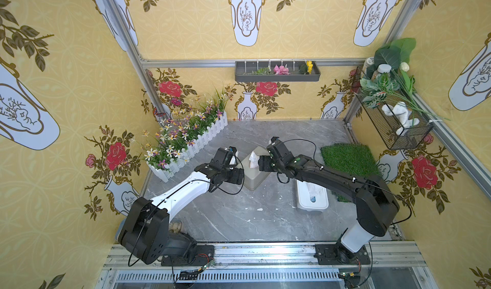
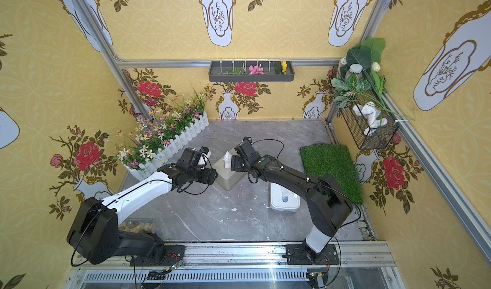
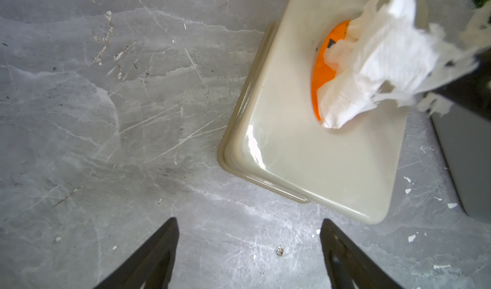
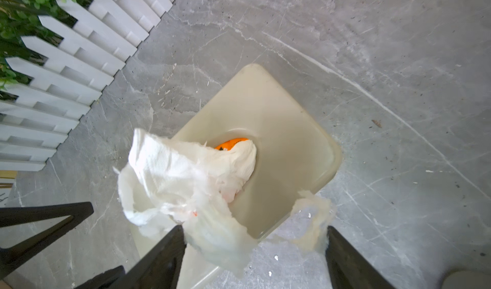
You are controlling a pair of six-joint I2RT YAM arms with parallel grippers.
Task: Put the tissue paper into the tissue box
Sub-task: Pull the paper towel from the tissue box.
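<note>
The beige tissue box stands in the middle of the grey marble floor. White tissue paper sticks up out of its oval slot, where orange shows inside. The paper is crumpled and torn. My right gripper hovers open just over the box's near end, with the loose tail of the paper against one finger and a torn shred on the other. My left gripper is open over bare floor beside a corner of the box, with nothing between its fingers.
A white picket planter of flowers runs along the back left. A green grass mat lies at the right. A white lidded container sits under the right arm. Small paper scraps dot the floor. A wire basket hangs on the right wall.
</note>
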